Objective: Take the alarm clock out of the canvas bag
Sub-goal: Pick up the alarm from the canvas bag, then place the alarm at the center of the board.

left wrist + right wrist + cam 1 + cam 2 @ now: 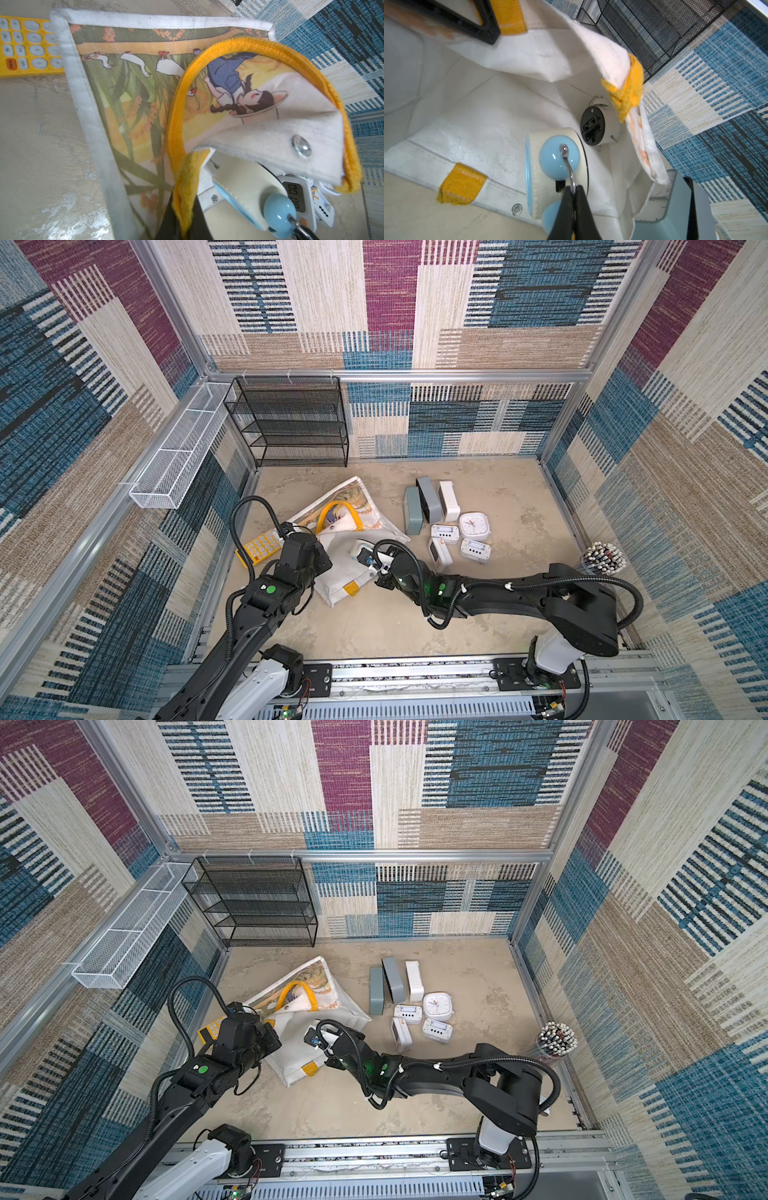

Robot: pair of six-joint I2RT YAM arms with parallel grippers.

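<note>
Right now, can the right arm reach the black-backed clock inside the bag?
Probably not: the right gripper is shut on the blue-belled clock, which sits in front of the black-backed clock.

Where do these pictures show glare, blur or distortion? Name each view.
In both top views the wide lens makes the frame posts lean outward; in the left wrist view the bag's metal snap glares and the calculator is soft; in the right wrist view the alarm clock's blue bell carries a highlight, and the right claw looks soft.
</note>
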